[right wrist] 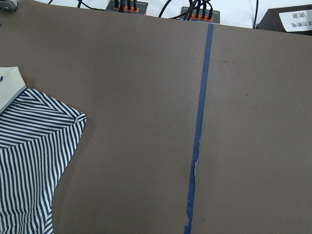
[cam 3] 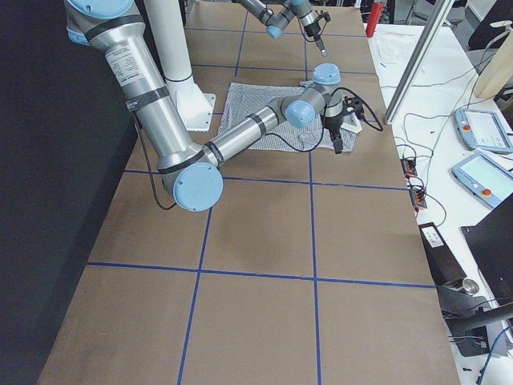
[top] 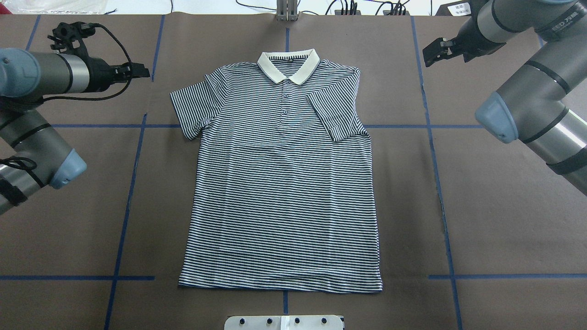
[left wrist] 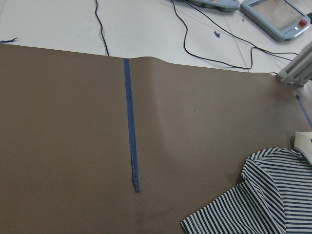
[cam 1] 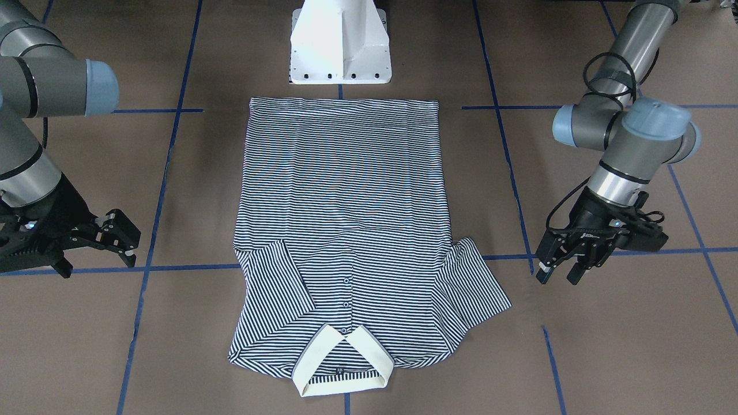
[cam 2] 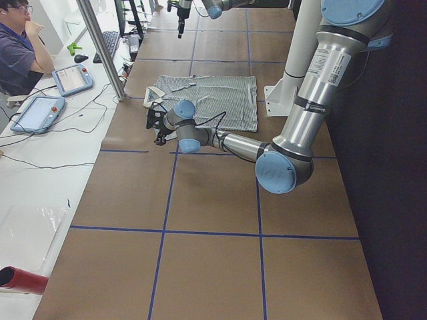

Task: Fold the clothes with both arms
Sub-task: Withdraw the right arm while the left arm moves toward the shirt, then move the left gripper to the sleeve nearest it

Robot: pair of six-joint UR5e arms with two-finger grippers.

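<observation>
A brown-covered bench (top: 504, 220) is marked off in large squares by blue tape lines (top: 133, 183). The robot's white pedestal (cam 1: 340, 46) stands at its near edge. Along the far edge runs a white side table (cam 2: 40, 173) with two tablet-like pendants (cam 2: 72, 79) and loose black cables. A person (cam 2: 17, 53) sits at it.

The striped polo shirt (top: 284, 192) lies flat and face up in the middle of the bench. Its hem is near the pedestal and its cream collar (top: 288, 64) is at the far end. The sleeve on the robot's right (top: 335, 114) is folded in over the chest. The sleeve on the robot's left (top: 188, 110) lies spread out on the bench.

The left arm (top: 41, 78) reaches across the far left of the bench. The left jaws hang above bare brown surface, just beside the spread sleeve, parted and holding nothing. The right arm (top: 536, 87) reaches to the far right. The right jaws are also parted and empty, clear of the shirt.
</observation>
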